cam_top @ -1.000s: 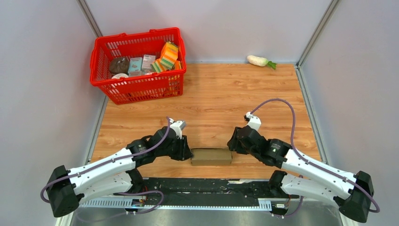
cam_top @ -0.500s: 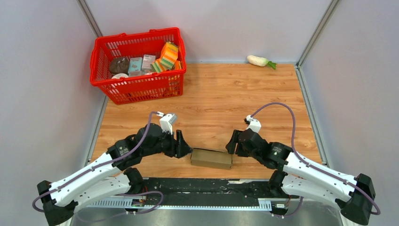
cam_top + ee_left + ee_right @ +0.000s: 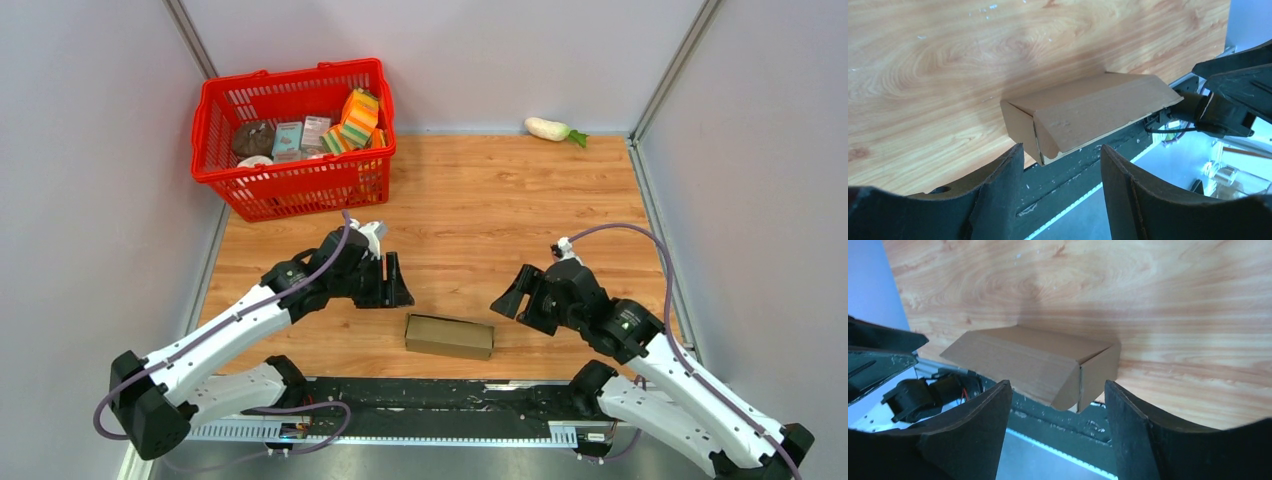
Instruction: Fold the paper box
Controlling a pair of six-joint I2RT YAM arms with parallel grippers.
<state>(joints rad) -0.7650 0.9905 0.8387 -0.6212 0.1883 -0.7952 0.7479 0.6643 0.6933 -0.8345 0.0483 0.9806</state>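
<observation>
the paper box point(image 3: 449, 336) lies at the near edge of the bench point(image 3: 470, 200), assembled, between the two arms. left claw point(image 3: 396, 290) and right claw point(image 3: 507, 298) stand wide open and empty, each clear of the box. i judge folding to be at its closing step. wrist views show the lid sloped, not flat; the next move calls for pressing it down squarely.

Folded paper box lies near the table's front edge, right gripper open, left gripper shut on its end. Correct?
No. The left gripper is also open, clear of the paper box; the left wrist view shows it. The rest holds, right gripper included.
</observation>
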